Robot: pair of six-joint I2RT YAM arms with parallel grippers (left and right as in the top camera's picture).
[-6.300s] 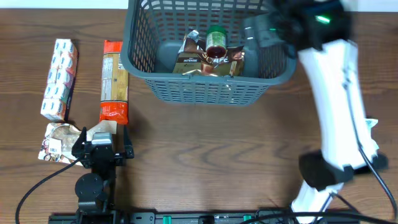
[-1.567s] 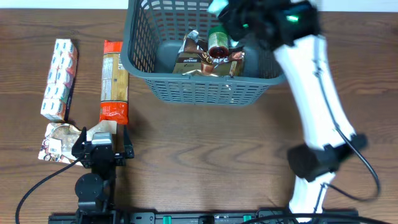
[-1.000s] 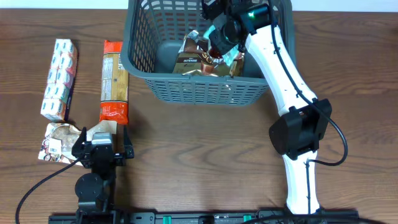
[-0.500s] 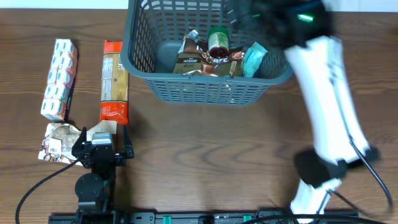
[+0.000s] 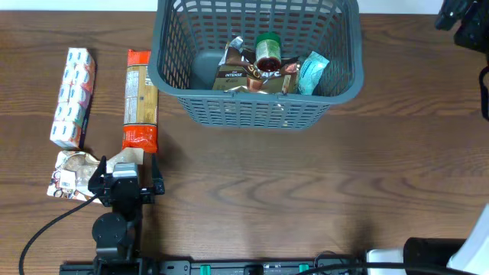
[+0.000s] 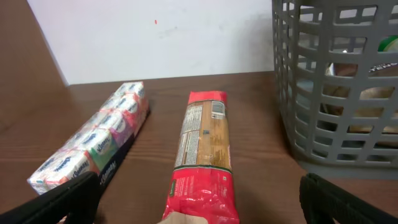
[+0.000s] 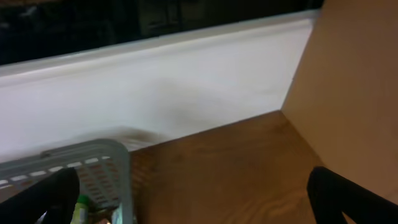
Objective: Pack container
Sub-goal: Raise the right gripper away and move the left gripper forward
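Swinging away to the upper right of the frame, the right gripper (image 7: 196,190) is showing spread, empty jaws. It is leaving a teal packet (image 5: 311,72) inside the container (image 5: 252,107), top centre. The left gripper (image 5: 126,177) is idling released at lower left, with the pasta pack (image 5: 140,99) waiting to be packed.

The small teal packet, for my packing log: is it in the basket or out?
In: the small teal packet lies inside the dark grey lattice plastic basket, beside the brown foil pouch.
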